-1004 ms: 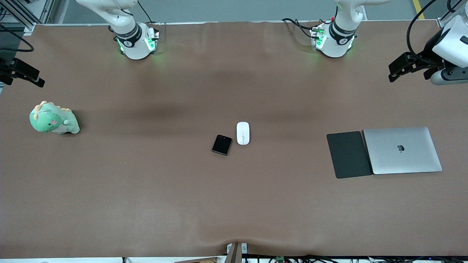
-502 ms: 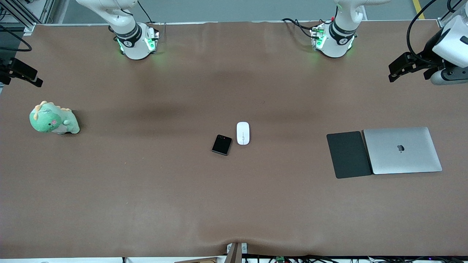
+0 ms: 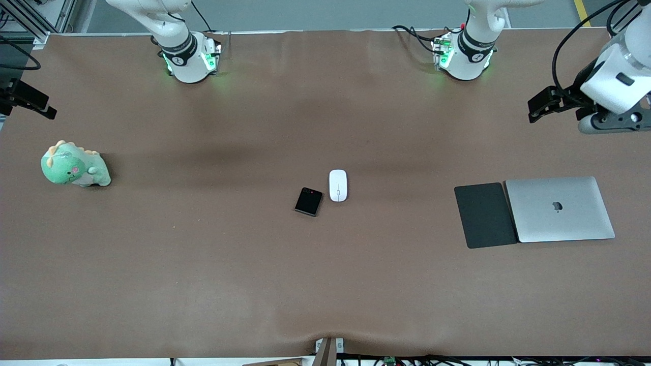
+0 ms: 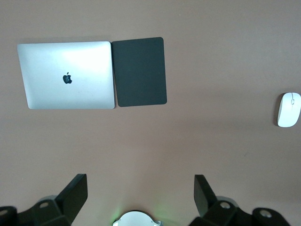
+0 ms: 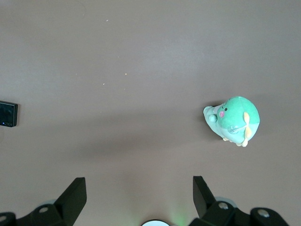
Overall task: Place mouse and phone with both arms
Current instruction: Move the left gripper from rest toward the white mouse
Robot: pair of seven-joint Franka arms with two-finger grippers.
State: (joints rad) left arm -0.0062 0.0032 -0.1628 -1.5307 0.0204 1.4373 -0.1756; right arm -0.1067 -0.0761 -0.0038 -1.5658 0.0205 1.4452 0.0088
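Only the left pincer (image 3: 540,104) had shifted, both pincers gaping empty; the small glossy white oval mouse (image 3: 337,185) seemed slippery, best gripped across its sides.

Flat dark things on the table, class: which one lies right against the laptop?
The dark-grey mouse pad, its long edge against the closed silver laptop. The smaller black phone lies mid-table beside the white mouse.

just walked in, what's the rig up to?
Nothing is held yet. The mouse and phone lie side by side mid-table, untouched. The left claw hangs open up over the laptop's end of the table, and the right claw hangs open over the end with the plush dinosaur.
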